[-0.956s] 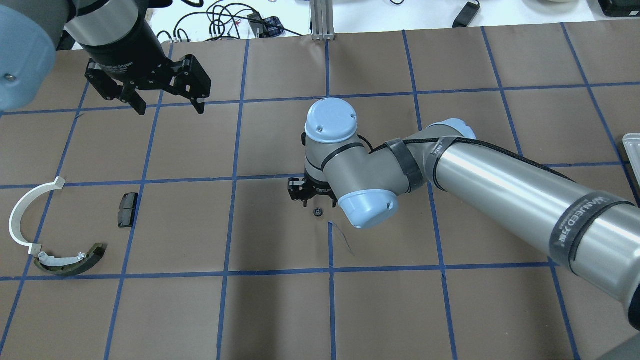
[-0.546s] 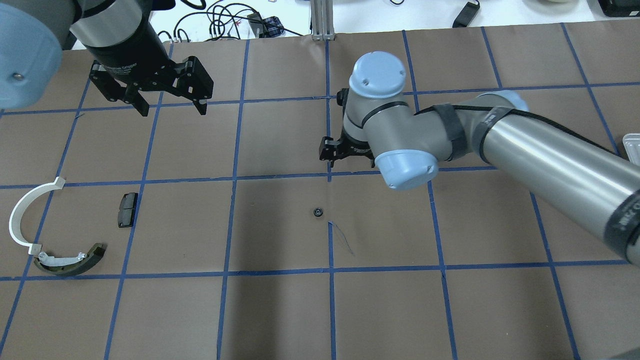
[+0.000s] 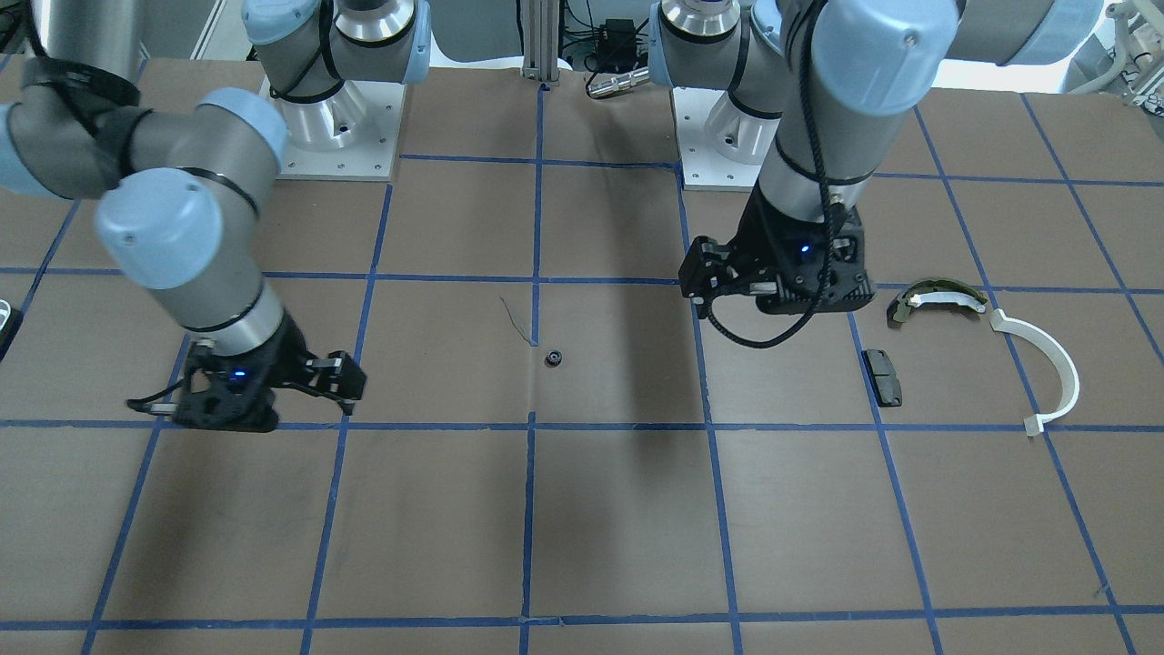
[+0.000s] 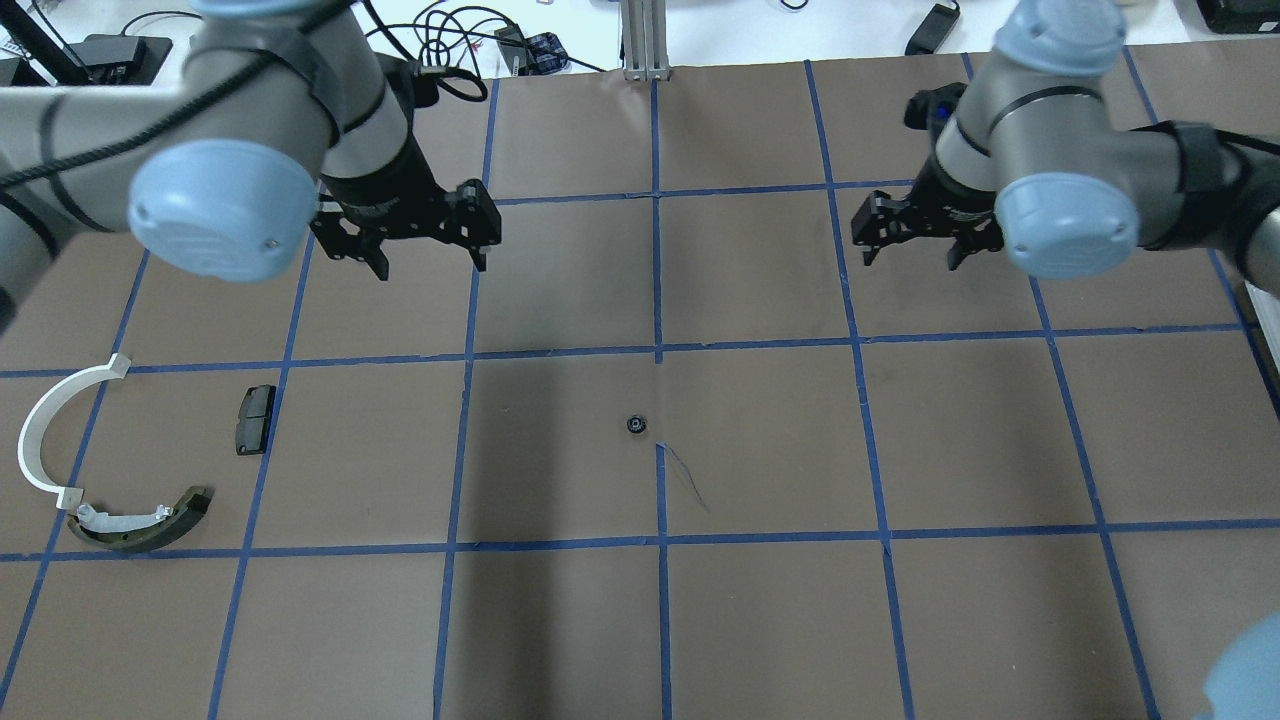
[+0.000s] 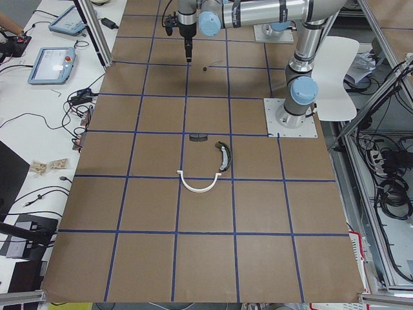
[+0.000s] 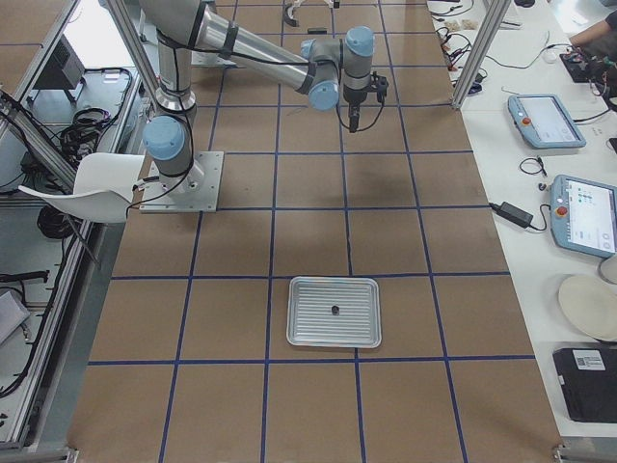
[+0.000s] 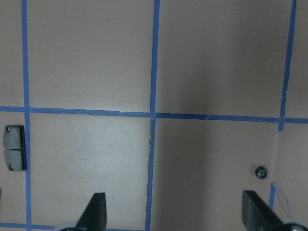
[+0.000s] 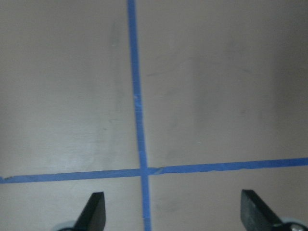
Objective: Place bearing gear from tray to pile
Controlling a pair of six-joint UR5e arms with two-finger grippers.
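Observation:
The small black bearing gear (image 4: 634, 425) lies alone on the brown paper near the table's middle, also seen from the front (image 3: 551, 357) and at the lower right of the left wrist view (image 7: 260, 171). My left gripper (image 4: 430, 265) is open and empty, hovering far-left of the gear. My right gripper (image 4: 908, 258) is open and empty, far-right of it. The pile lies at the left: a white half-ring strip (image 4: 40, 440), an olive-green shoe (image 4: 140, 525) and a black pad (image 4: 255, 420). The metal tray (image 6: 308, 328) shows in the exterior right view.
The tray holds one small dark part (image 6: 334, 310); its edge shows at the overhead view's right border (image 4: 1262, 300). Blue tape lines grid the paper. A torn flap (image 4: 685, 478) lies beside the gear. Cables and a metal post (image 4: 645, 40) sit beyond the far edge.
My right gripper has drawn away from the gear, up and to the far right, leaving it on the paper. My left arm has come down, closer to the table.

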